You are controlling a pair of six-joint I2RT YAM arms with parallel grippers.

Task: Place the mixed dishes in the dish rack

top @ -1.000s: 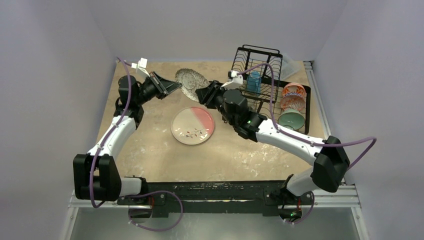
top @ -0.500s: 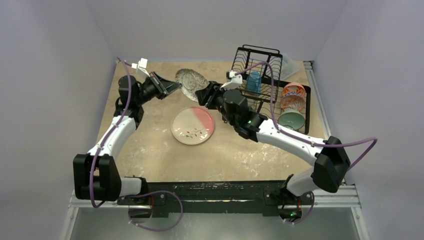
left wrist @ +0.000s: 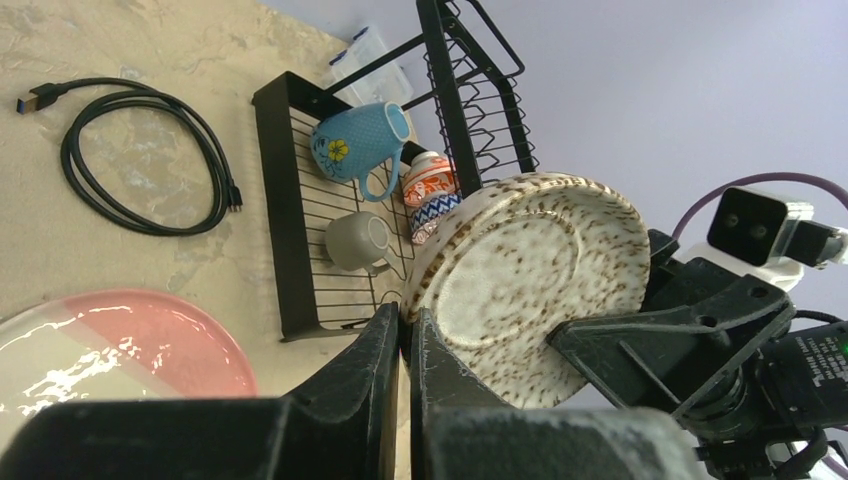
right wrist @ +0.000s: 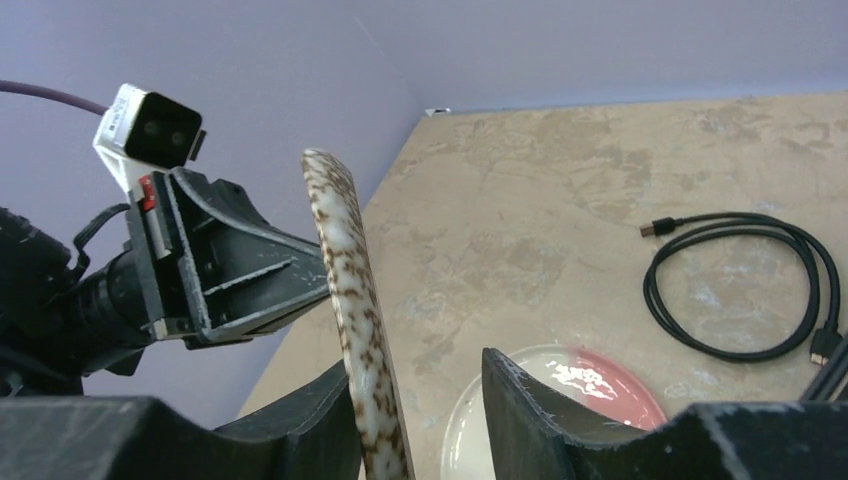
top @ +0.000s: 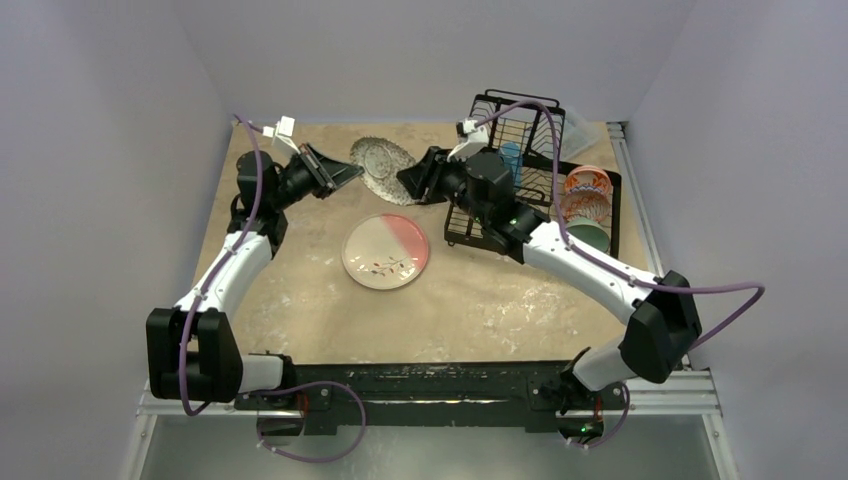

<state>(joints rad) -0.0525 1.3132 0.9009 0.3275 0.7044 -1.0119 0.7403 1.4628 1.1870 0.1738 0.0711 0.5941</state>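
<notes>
Two arms meet at the far side of the bench [top: 300, 300], both at the grey speckled oval dish [top: 380, 165], which is held on edge off the surface, just left of the dish rack [top: 515, 98]. From overhead the left arm [top: 240, 260] stretches away from its base and bends right at the wrist. The right arm [top: 590, 275] lies diagonally in front of the rack, its forearm covering part of the teal bowl [top: 592, 240]. That view is too distant to show either grasp.

The left wrist camera settles one. The left jaws are clenched on the dish's rim, fingers [left wrist: 370, 370] pinched together with the edge between them, and the dish's underside faces the lens. It also shows a blue cup [left wrist: 360, 145] and a small grey mug [left wrist: 355, 240] on the rack's wire floor, and several patterned bowls [left wrist: 432, 195] half hidden behind the dish.

The right wrist camera sees the dish edge-on between the right jaws, which stand released. One finger [right wrist: 300, 420] sits right beside the dish, whether touching I cannot tell, and the other finger [right wrist: 540, 410] stands clearly apart from it. Beyond, the cream-and-pink plate [right wrist: 560, 385] lies flat on the bench, cut off by that finger, near the black coiled cable [right wrist: 750, 290].
</notes>
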